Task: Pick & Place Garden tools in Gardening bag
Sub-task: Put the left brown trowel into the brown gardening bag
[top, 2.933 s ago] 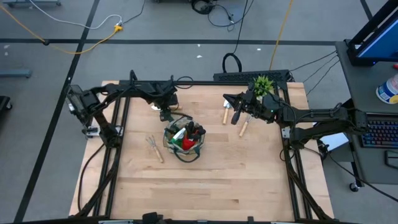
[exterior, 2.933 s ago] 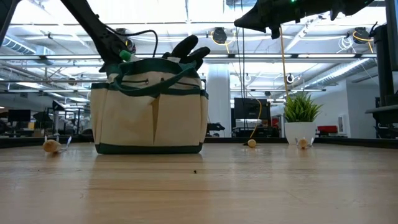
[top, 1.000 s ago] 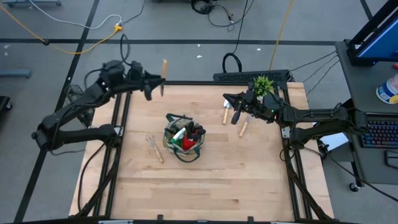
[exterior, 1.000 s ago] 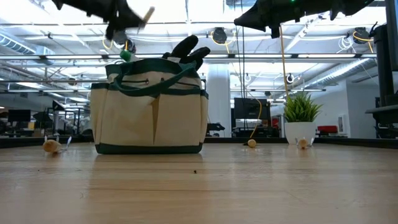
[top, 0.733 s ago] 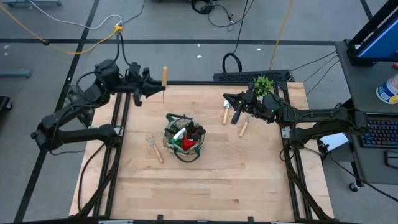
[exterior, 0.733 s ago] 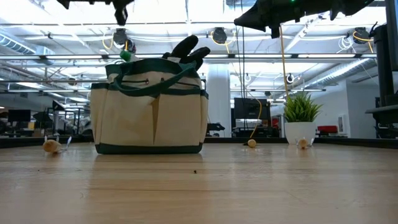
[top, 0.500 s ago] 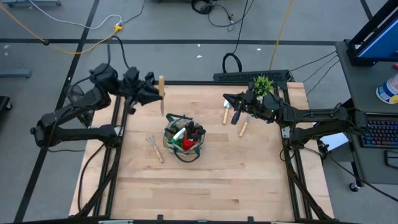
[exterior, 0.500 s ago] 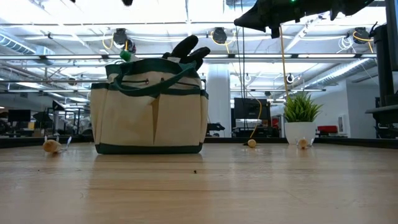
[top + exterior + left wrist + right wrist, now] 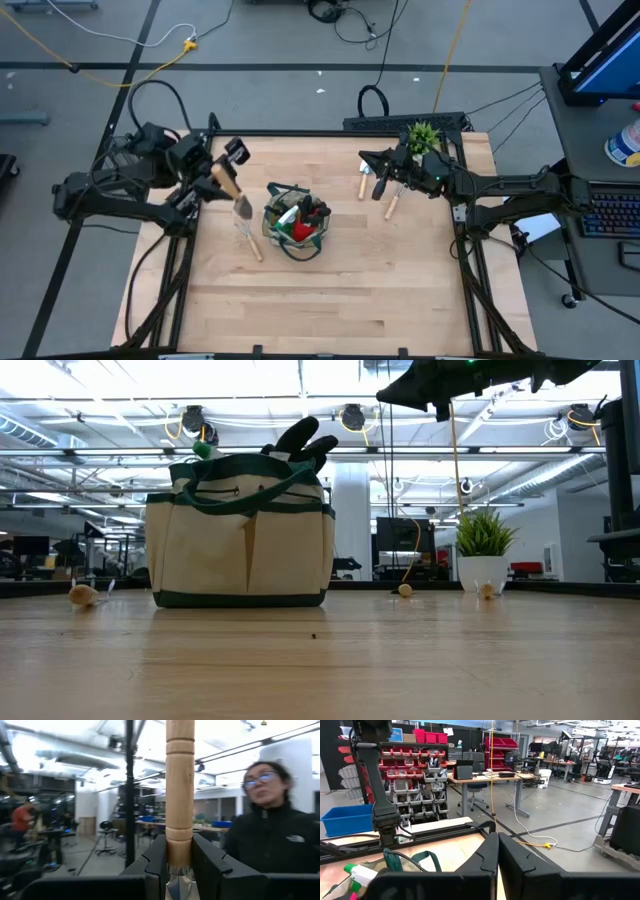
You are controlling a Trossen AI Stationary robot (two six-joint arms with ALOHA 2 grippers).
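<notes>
Left gripper (image 9: 226,183) clamping trowel (image 9: 232,193), beside gardening bag (image 9: 296,222)

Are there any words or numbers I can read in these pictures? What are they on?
None can be read for sure.
Person's black jacket, left wrist view: a small white chest logo, too blurred to read.
Red storage bins, right wrist view: any labels are too small to read.
Blue sign on top of the shelves: lettering too small to read.
Gardening bag: no print showing.
Wooden handle in the left gripper: no marking.
</notes>
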